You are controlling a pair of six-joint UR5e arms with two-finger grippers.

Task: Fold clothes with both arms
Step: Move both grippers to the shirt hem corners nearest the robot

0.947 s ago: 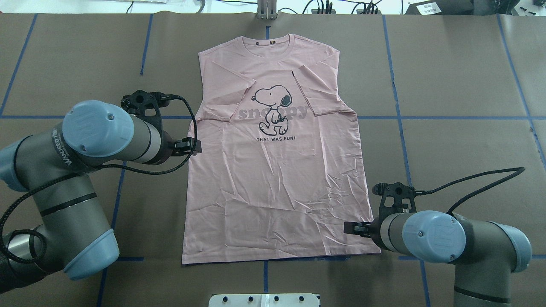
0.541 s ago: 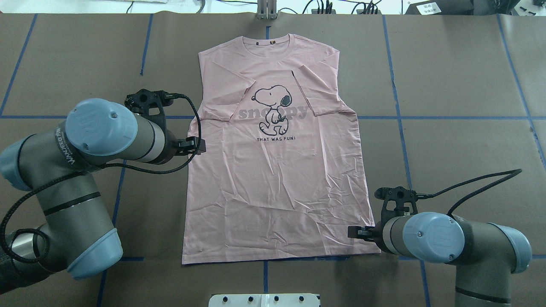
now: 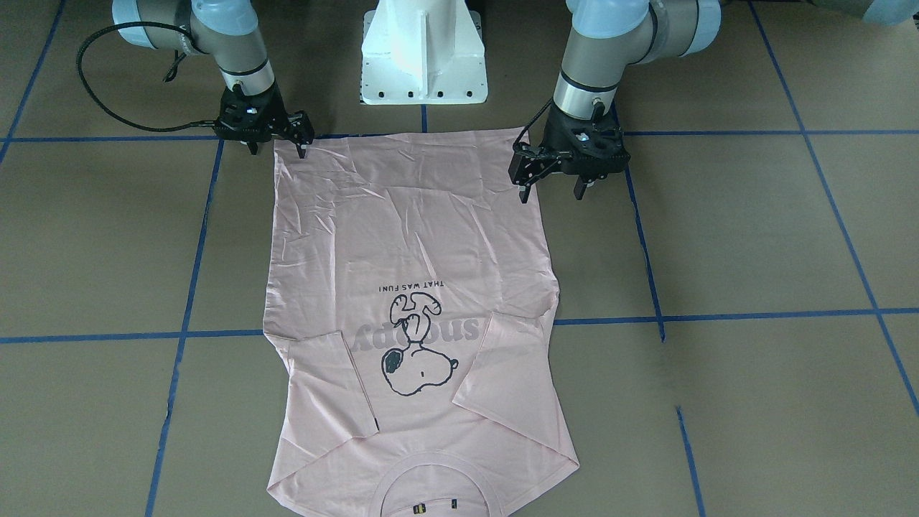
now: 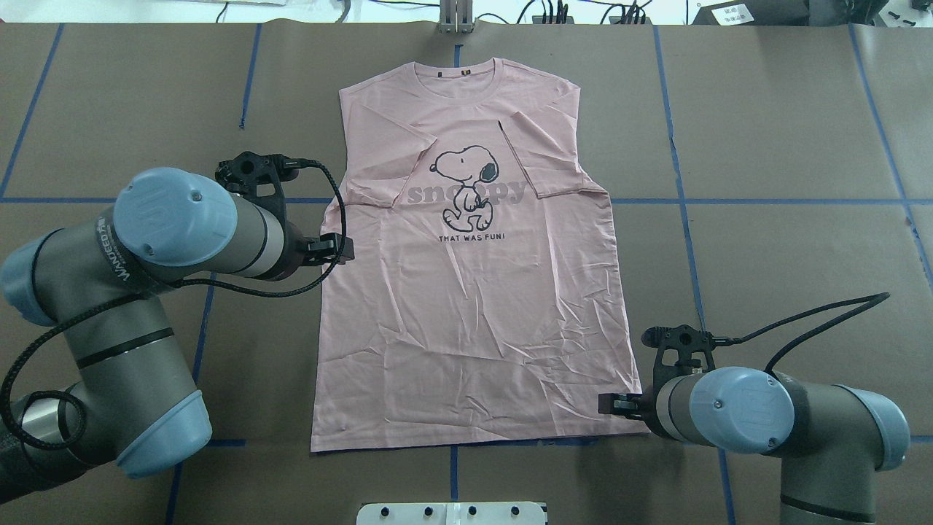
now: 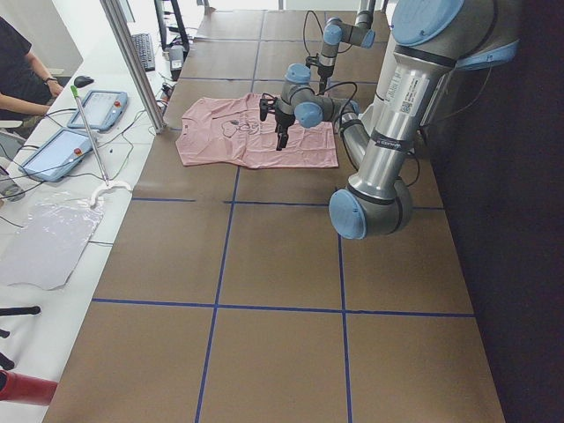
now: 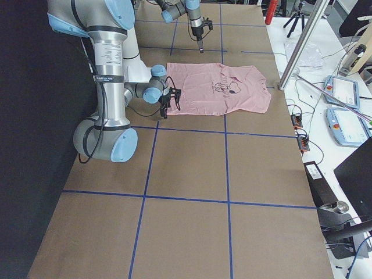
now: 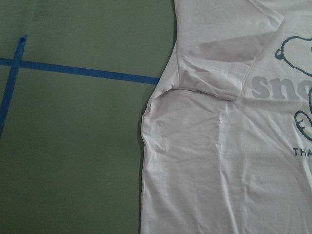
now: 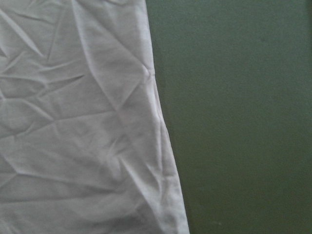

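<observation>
- Lying flat and front up on the brown tabletop (image 3: 718,237), the pink T-shirt (image 3: 409,237) fills the middle of the front-facing view. Its hem is at the top, its collar at the bottom edge, and both sleeves (image 3: 327,380) are folded inward over the chest.
- In the same view the left tool (image 3: 551,190), upper right of centre, has its fingers apart across the shirt's side edge. The right tool (image 3: 276,148), upper left, is also spread, at the hem corner. Whether either touches the cloth I cannot tell.
- Overhead view: the T-shirt lies in the centre, collar up. The left tool is at its left edge, below one of the sleeves. The right tool is at the lower right hem corner.
- Left side view: the T-shirt sits high in the frame, with the left tool pointing down over it.
- Right side view: the right tool hangs at the T-shirt's left corner.
- Left wrist view: the shirt's side edge and one of the sleeves fill the right half. A blue tape line (image 7: 78,70) crosses the upper left.
- Right wrist view: wrinkled cloth fills the left half and bare tabletop the right.
</observation>
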